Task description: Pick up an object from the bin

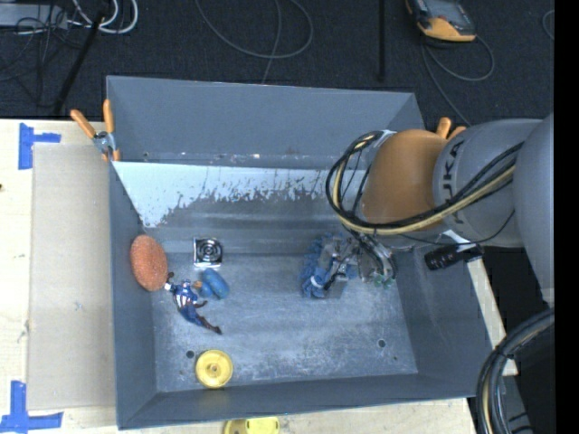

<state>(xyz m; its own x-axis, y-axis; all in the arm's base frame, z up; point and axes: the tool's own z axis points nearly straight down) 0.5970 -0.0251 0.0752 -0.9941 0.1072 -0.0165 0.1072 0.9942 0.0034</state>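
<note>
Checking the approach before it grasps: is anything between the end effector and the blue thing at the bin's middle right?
Nothing visible does. The end effector is right beside the blue thing, with no other object between them. The blue oval, the toy figure and the yellow disc lie apart toward the left.

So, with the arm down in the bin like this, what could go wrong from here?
1. The gripper sits low against a blue thing right of the bin's middle. No hold on it can be seen, so the lift may come up empty or merely shove it aside.
2. The gripper is close to the bin's right wall, so a sideways correction could scrape it.
</note>
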